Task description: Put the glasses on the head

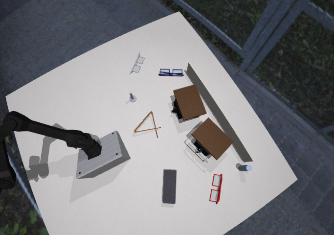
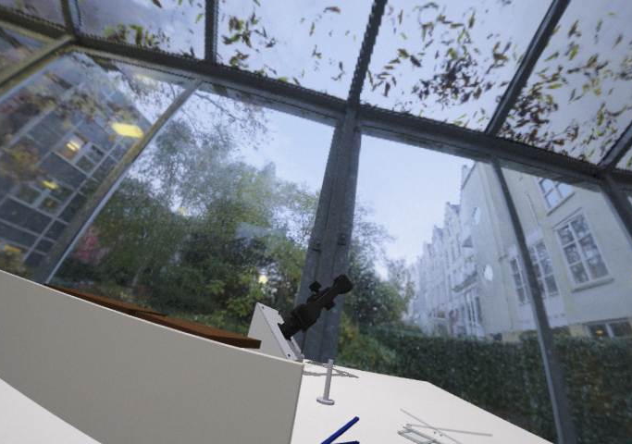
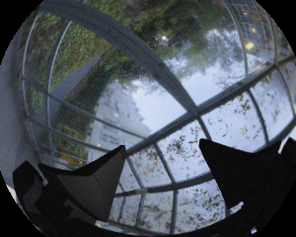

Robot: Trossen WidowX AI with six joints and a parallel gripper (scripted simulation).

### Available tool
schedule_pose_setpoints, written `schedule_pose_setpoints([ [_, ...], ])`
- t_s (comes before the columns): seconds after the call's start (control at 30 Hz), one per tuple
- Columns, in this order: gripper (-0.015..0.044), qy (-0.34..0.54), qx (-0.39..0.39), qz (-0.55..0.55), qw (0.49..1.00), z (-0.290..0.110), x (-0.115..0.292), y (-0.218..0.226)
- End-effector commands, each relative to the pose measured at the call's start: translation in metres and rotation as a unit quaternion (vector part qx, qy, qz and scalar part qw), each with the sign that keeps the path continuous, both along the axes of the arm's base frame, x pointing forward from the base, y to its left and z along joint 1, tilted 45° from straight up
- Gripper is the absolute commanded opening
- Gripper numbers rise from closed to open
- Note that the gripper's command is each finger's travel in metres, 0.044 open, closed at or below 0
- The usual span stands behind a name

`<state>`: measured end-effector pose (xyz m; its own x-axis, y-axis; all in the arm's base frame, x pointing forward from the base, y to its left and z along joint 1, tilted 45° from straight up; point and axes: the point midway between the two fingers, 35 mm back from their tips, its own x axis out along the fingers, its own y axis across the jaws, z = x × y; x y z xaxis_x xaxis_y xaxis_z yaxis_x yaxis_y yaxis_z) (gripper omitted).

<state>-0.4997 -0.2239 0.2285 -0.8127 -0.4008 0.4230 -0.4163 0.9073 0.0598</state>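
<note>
While gripper (image 3: 164, 172) gapes, holding nothing | thin tortoiseshell glasses (image 1: 147, 126) lie splayed, triangular

tortoiseshell glasses (image 1: 148, 126): table centre | two display heads (image 1: 189, 102): right, before the board (image 1: 217, 113) | ramp block (image 1: 100, 154): left

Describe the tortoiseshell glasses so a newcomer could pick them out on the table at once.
Start at the two brown-topped display heads beside the long grey wall on the white table. Just toward the arm's side of them, mid-table, lie the tortoiseshell glasses. Theirs is the only orange-brown frame, its thin temples splayed into a triangle; the other pairs are red, blue and pale grey.
</note>
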Motion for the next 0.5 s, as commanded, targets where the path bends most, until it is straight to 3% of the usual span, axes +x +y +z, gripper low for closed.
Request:
schedule_pose_setpoints([
  [0.0,0.0426,0.000,0.000,0.000,1.000,0.000,0.000,0.000],
  [0.23,0.0440,0.000,0.000,0.000,1.000,0.000,0.000,0.000],
  [0.47,0.0256,0.007,0.105,0.058,0.993,-0.021,0.039,-0.074],
])
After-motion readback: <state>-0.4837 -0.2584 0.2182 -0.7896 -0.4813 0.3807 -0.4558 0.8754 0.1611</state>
